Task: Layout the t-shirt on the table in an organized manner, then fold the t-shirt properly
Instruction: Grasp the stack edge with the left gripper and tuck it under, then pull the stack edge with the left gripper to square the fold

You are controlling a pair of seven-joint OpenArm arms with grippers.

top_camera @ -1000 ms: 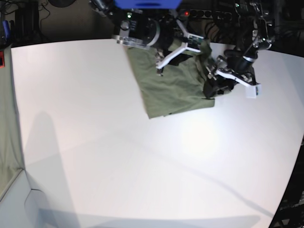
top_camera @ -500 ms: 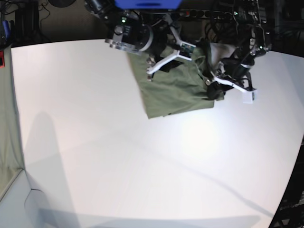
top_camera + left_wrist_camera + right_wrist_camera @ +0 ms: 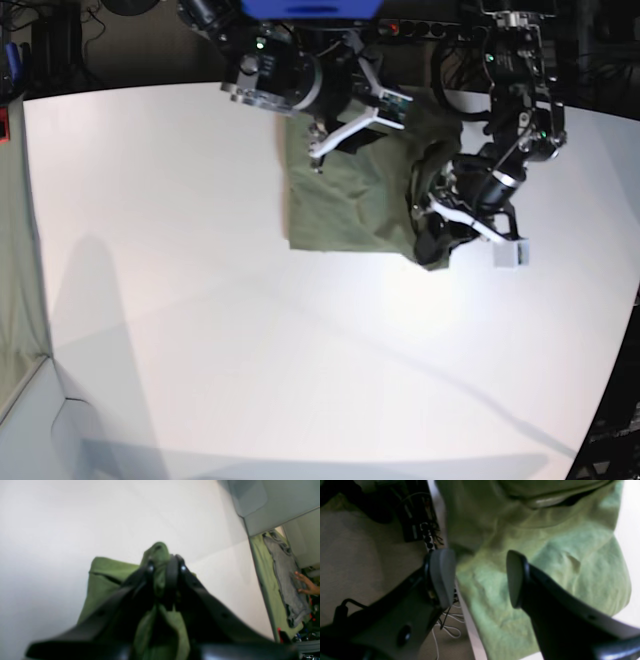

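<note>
The left end effector (image 3: 432, 215), clamped on the t-shirt (image 3: 345, 195), had dragged its right edge nearer across the table's (image 3: 200, 300) far side; the right end effector (image 3: 318, 150) gaped empty, spreading unfinished.

two robot arms are seen, built of black housings with white plates and a blue block above. the left gripper (image 3: 163, 580) is made of matte black fingers with small round screws near the tips. the right gripper (image 3: 480, 578) is fitted with grey rounded pads (image 3: 442, 576) on black and white fingers.
</note>
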